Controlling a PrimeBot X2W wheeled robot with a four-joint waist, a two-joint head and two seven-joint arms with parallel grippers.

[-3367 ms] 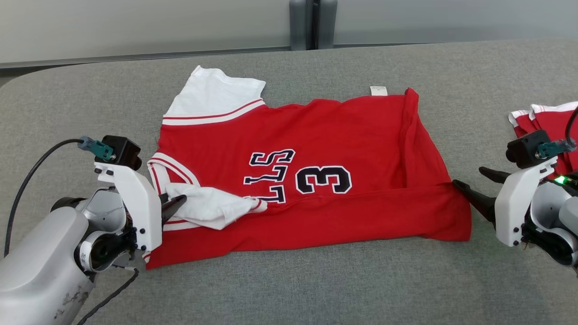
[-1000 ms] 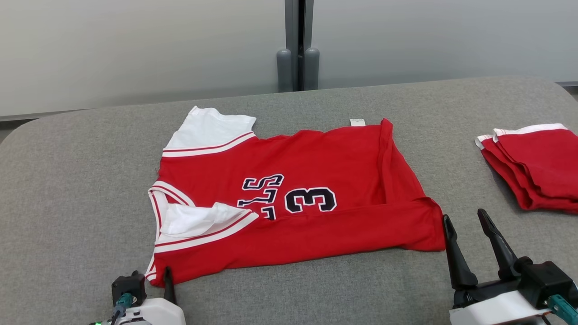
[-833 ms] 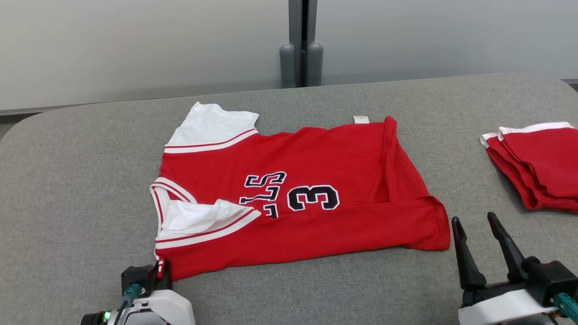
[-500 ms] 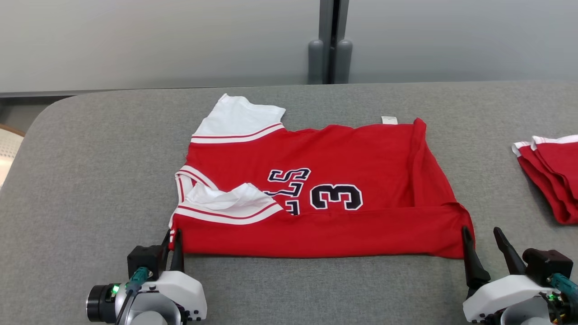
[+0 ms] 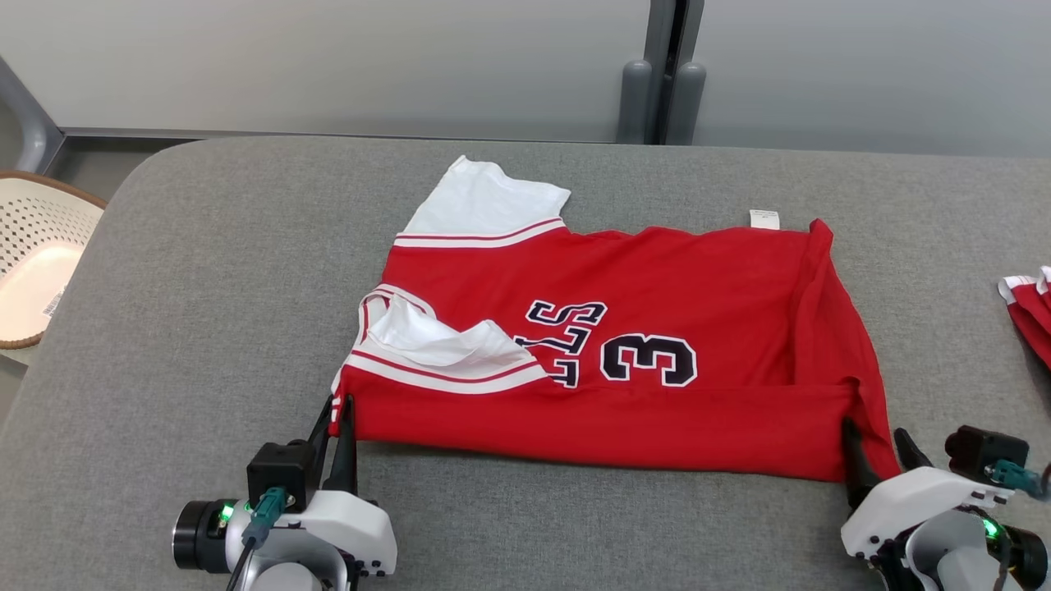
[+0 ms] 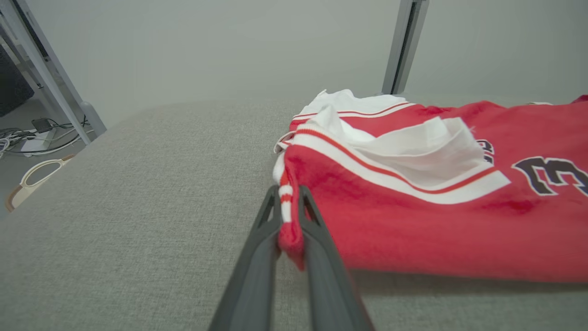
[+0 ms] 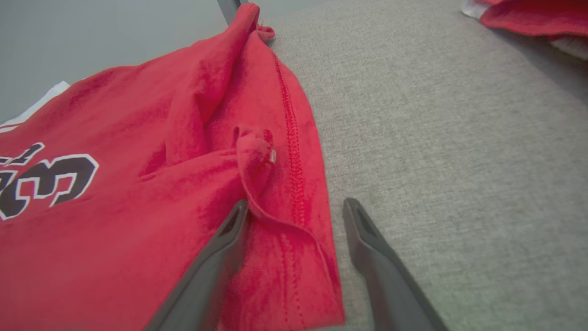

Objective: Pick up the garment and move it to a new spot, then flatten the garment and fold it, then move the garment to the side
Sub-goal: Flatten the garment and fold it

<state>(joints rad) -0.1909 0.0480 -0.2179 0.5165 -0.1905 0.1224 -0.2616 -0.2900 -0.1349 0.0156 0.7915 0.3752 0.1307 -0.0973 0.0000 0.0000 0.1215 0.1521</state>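
Red jersey (image 5: 624,345) laid flat on the grey surface (image 5: 205,312), slightly right of centre, with its long axis running left to right: the collar and white sleeves are directed to the left, the hem to the right. The near long edge is folded over toward the far side as a band along the whole length, and a white label (image 5: 764,218) is seen at the far edge. The left claw (image 5: 341,410) is narrowed onto the near-left corner, where the red-and-white trim is pinched between its fingers; this grip is confirmed in the left wrist view (image 6: 287,193), in which the corner is seen raised slightly off the surface. The right claw (image 5: 874,447) is set wide at the near-right corner; in the right wrist view (image 7: 297,204) one finger is seen against the folded fabric and the other over bare surface, with the hem edge lying between them, nothing being clamped. A second folded red garment (image 5: 1030,308) is cut by the right edge, well apart from the jersey. A pale basket (image 5: 37,254) is seen beyond the rounded left end of the surface. Bare surface is available on the left, along the near edge and along the far edge.
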